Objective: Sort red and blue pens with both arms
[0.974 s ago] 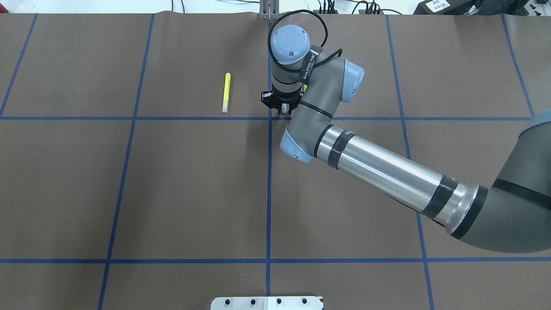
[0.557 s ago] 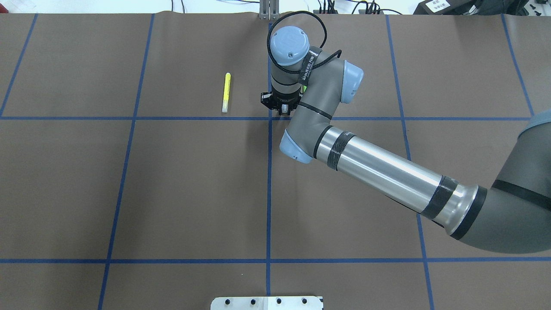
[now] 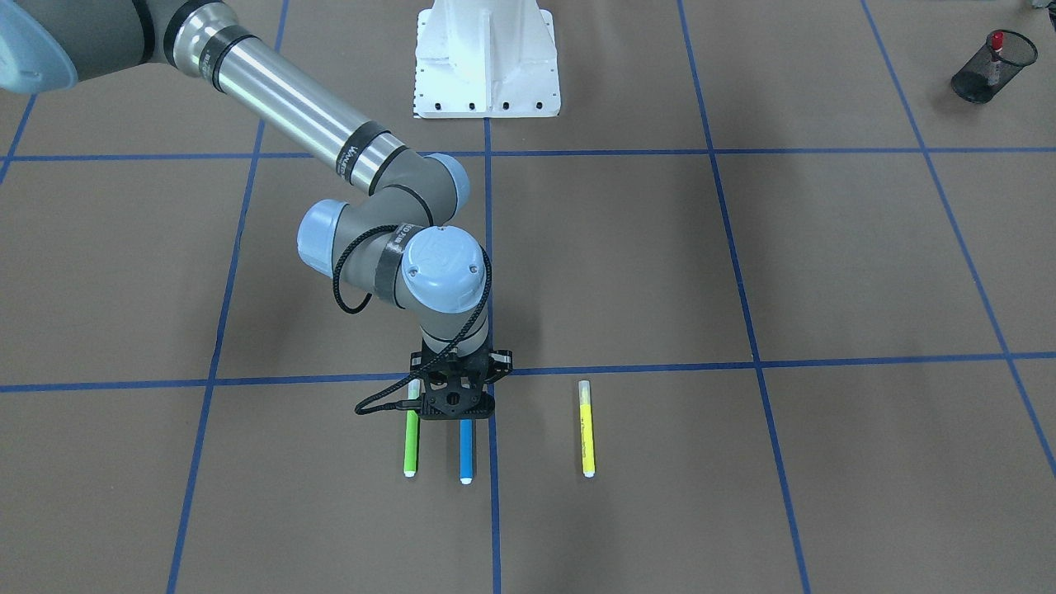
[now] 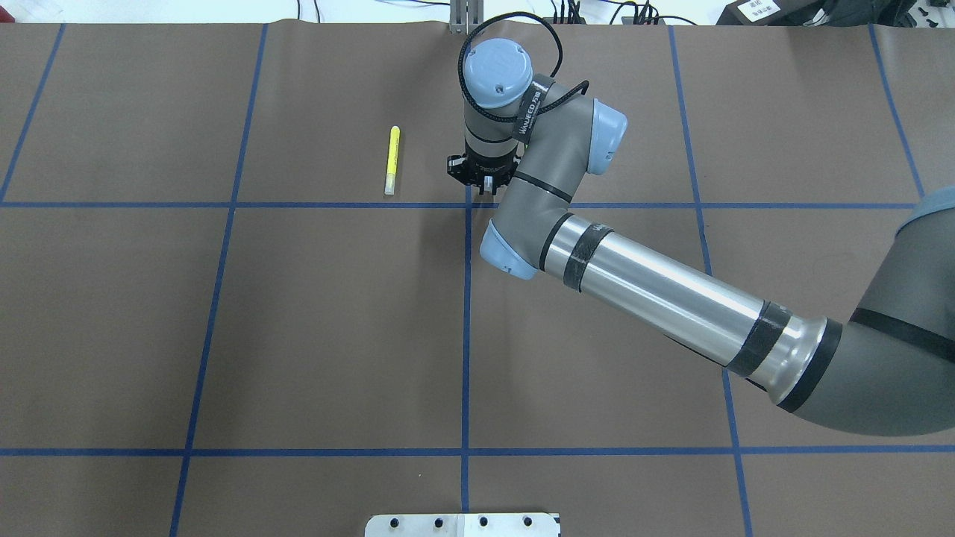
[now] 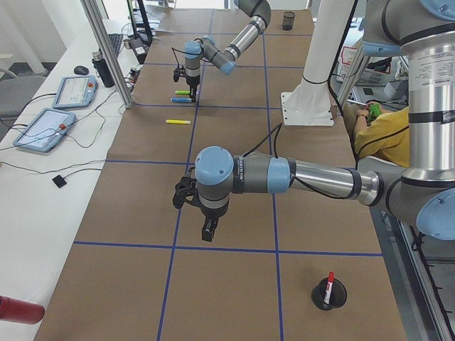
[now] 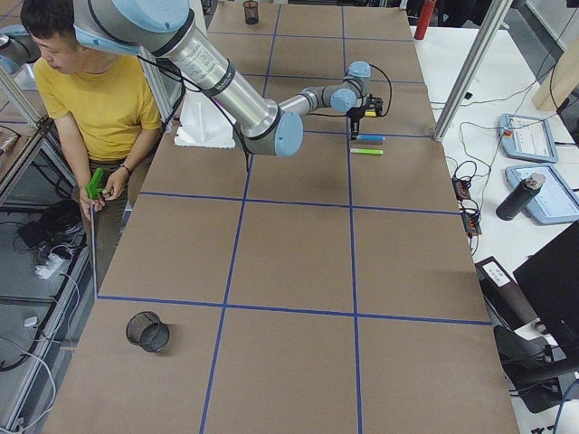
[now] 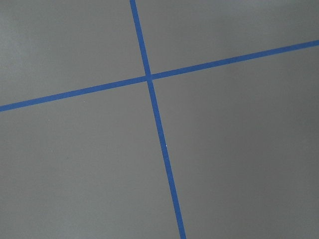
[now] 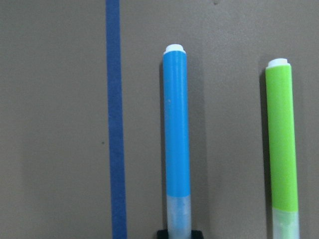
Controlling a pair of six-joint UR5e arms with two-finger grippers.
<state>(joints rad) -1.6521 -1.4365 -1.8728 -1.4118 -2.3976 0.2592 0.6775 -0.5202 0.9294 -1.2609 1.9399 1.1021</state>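
Observation:
The blue pen [image 3: 466,450] lies flat on the brown table, beside a green highlighter [image 3: 410,445]. My right gripper [image 3: 456,410] hangs straight down over its clear-capped end, jaws apparently open, the pen still resting on the table. The right wrist view shows the blue pen [image 8: 176,134] and the green highlighter [image 8: 281,139] side by side, with a black tip of the gripper at the cap. The red pen [image 3: 997,41] stands in a black mesh cup [image 3: 982,78]. My left gripper [image 5: 206,229] hovers above bare table far from the pens; I cannot tell whether it is open or shut.
A yellow highlighter [image 3: 586,429] lies right of the blue pen in the front view. The white pedestal [image 3: 487,58] stands at the robot's edge. A second black mesh cup [image 6: 147,331] sits at the table's right end. A person in a yellow shirt [image 6: 99,99] sits beside the table.
My right wrist and gripper have shifted a little away from the robot and slightly to the left in the overhead view. The yellow highlighter has not moved.

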